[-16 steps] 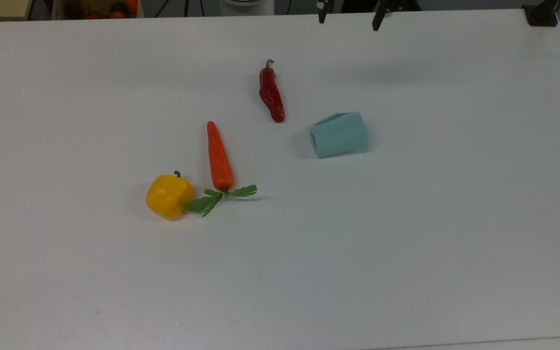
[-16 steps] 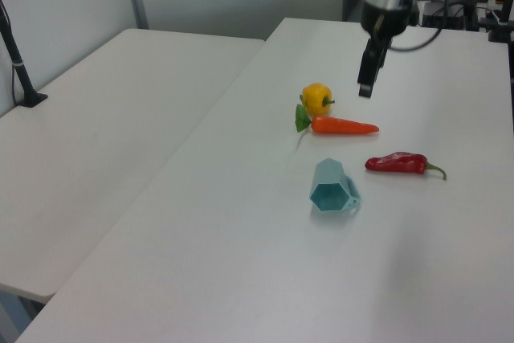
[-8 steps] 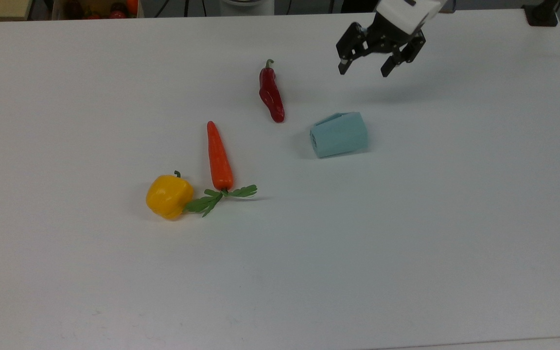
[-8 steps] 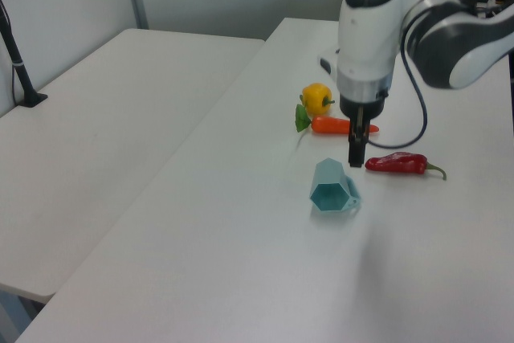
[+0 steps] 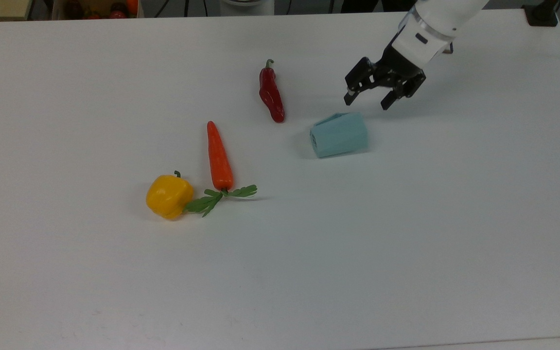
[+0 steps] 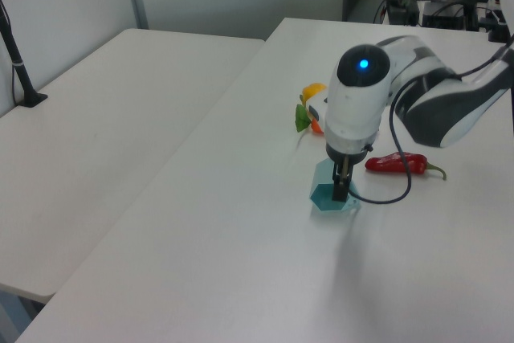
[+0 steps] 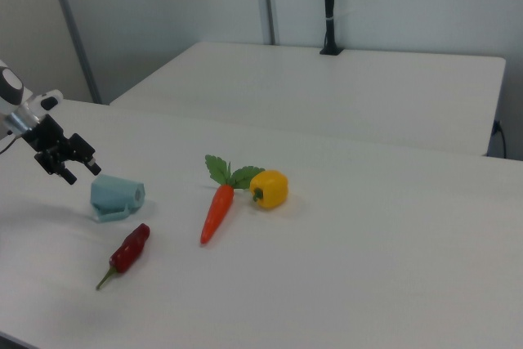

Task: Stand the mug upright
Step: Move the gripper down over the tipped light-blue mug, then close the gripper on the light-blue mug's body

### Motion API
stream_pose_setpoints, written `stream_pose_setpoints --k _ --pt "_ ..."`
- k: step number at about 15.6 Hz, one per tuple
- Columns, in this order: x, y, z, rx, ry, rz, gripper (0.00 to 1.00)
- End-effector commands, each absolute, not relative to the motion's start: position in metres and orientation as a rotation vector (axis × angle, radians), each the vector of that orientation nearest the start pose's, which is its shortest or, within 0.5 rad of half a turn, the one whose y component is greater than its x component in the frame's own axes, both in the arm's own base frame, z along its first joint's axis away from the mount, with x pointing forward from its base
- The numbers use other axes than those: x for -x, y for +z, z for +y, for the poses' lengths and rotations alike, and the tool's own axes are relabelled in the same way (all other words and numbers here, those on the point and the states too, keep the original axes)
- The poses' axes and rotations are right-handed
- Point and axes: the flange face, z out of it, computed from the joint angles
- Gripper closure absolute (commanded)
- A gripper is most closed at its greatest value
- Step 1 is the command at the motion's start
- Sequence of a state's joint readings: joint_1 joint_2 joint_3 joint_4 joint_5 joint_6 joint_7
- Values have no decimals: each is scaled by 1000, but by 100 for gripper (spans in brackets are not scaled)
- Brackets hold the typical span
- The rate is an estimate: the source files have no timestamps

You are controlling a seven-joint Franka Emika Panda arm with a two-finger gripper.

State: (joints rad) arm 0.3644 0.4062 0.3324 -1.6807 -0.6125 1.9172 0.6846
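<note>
Above the toppled mug (image 5: 339, 134), the gripper (image 5: 367, 102) hangs spread, empty.

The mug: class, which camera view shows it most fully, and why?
The top view: the mug lies on its side, unobstructed, with the open hand just behind it. In the right view it is small; in the left view the hand overlaps its open rim.

A white worktop (image 5: 406, 243) is filling the foreground under even light. A second white table (image 7: 368, 96) is standing beside it, carrying a black post (image 7: 328, 6). Pale partition walls (image 7: 163, 14) with grey metal uprights (image 7: 73, 30) are closing the room behind.
</note>
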Motion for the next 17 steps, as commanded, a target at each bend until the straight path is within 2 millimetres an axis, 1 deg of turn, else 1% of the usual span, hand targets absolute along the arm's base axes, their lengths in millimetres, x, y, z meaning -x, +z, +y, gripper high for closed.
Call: stream_pose_setpoints --k 1,2,4,6,8,10,11,12,13,15,16,17 --pt "-545 344 373 3537 -401 -446 0" --pt "-547 336 371 3554 -418 -442 0" --pt "-550 328 368 3576 -460 -432 0" --pt "-557 330 359 3595 -484 -427 0" --pt "-567 331 344 3627 -510 -410 0" --pt "-570 328 335 3663 -534 -432 1" --pt "-570 322 326 3705 -514 -440 4" --pt "-570 320 322 3725 -503 -447 7" --pt "-567 316 320 3741 -479 -459 12" --pt "-566 313 317 3760 -440 -493 28" --pt "-565 313 315 3771 -415 -508 40" --pt "-565 312 315 3776 -399 -509 56"
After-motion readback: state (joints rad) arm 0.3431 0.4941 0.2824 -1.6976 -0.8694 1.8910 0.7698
